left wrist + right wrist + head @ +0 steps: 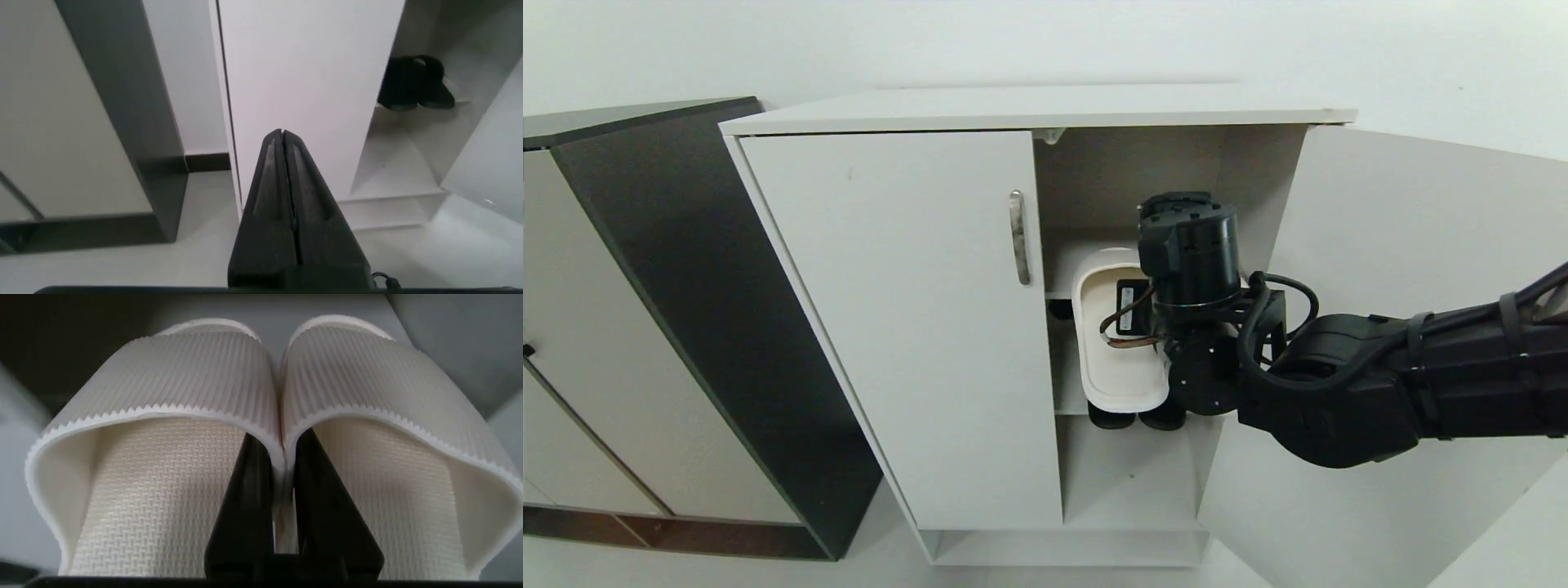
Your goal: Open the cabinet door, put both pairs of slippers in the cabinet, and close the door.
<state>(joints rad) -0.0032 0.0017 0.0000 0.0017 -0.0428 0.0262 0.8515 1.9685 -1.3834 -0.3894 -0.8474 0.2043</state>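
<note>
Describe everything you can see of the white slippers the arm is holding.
The white slippers are a cream pair of slides held side by side, with ribbed, zigzag-edged straps and woven-textured footbeds; they look like soft foam. The right gripper pinches their touching inner edges, one finger in each slipper. In the head view they are held inside the open right half of the cabinet, above the black slippers.

White cabinet (1029, 110), right door (1380, 245) swung wide, left door (907, 327) shut. Cream slippers (1119, 384), ribbed straps side by side (188, 416), hang tilted in the opening. Black slippers (1131, 419) sit paired on the shelf above the bottom compartment (417, 82).
</note>
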